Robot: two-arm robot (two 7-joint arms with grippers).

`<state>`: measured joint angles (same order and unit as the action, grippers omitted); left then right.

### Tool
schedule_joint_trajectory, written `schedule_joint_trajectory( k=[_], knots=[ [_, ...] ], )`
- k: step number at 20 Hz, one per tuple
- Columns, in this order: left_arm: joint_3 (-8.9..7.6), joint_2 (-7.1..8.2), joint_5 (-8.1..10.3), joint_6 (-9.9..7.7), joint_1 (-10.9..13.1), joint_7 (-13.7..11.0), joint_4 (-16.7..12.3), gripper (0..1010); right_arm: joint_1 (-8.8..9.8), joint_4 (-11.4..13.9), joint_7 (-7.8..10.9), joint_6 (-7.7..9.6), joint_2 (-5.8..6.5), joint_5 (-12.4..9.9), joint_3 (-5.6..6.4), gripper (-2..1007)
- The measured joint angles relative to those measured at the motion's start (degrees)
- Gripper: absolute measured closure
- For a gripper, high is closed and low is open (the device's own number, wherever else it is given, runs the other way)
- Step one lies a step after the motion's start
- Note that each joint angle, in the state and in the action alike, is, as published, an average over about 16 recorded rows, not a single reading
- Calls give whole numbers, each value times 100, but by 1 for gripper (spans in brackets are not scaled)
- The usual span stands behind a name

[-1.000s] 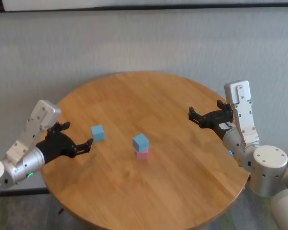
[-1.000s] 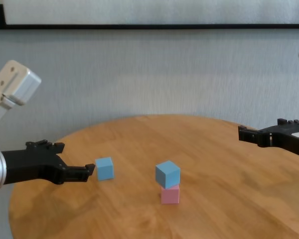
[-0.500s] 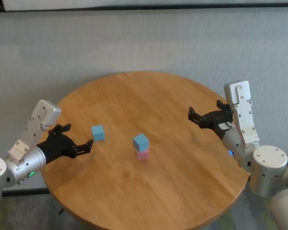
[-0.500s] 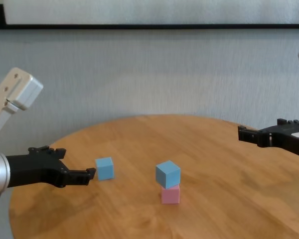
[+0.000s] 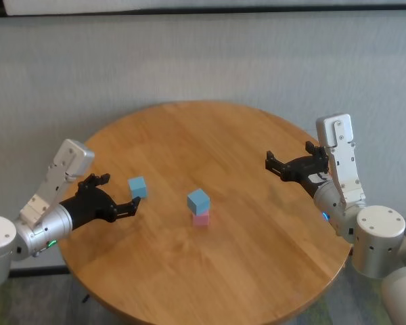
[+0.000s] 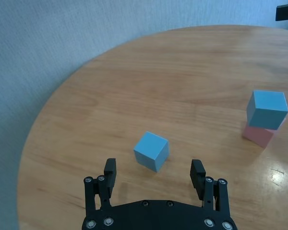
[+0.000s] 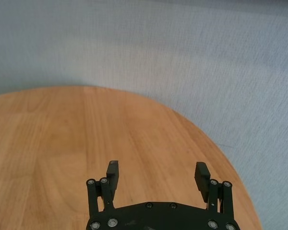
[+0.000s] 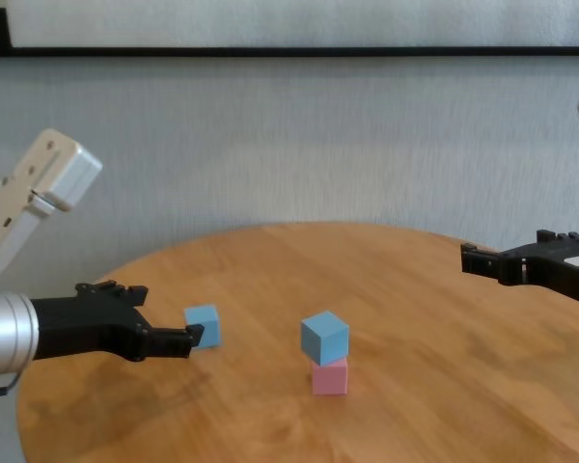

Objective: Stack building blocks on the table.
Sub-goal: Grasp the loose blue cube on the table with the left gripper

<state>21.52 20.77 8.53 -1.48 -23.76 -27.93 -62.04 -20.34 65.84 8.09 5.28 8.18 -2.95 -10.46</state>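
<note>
On the round wooden table (image 5: pixel 210 132), a light blue block (image 5: pixel 198 200) sits slightly askew on a pink block (image 5: pixel 201 219) near the middle; the chest view shows the same blue block (image 8: pixel 324 338) on the pink one (image 8: pixel 329 376). A second light blue block (image 5: pixel 138 187) lies alone to their left. My left gripper (image 5: pixel 124 191) is open and low over the table. The loose block (image 6: pixel 151 151) sits just ahead of its fingertips, centred on the gap and untouched. My right gripper (image 5: pixel 289 154) hovers open and empty over the table's right side.
A grey wall stands behind the table. Bare wood (image 7: pixel 62 124) lies under the right gripper (image 7: pixel 157 167), with the table's rounded edge close beyond it. The table's left edge (image 6: pixel 33 143) curves near the loose block.
My left gripper has advanced toward the loose blue block, which now sits just ahead of the open fingers. The right arm and the two-block stack have not moved.
</note>
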Motion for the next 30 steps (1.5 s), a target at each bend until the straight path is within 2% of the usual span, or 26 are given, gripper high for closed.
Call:
schedule_joint_trajectory(
  k=[14, 30],
  knots=[
    [219, -205, 14, 324, -409, -234, 671, 9, 0, 0, 0, 0, 0, 0, 0, 4],
    [323, -446, 78, 827, -835, -507, 1572, 9, 0, 0, 0, 0, 0, 0, 0, 5]
  ],
)
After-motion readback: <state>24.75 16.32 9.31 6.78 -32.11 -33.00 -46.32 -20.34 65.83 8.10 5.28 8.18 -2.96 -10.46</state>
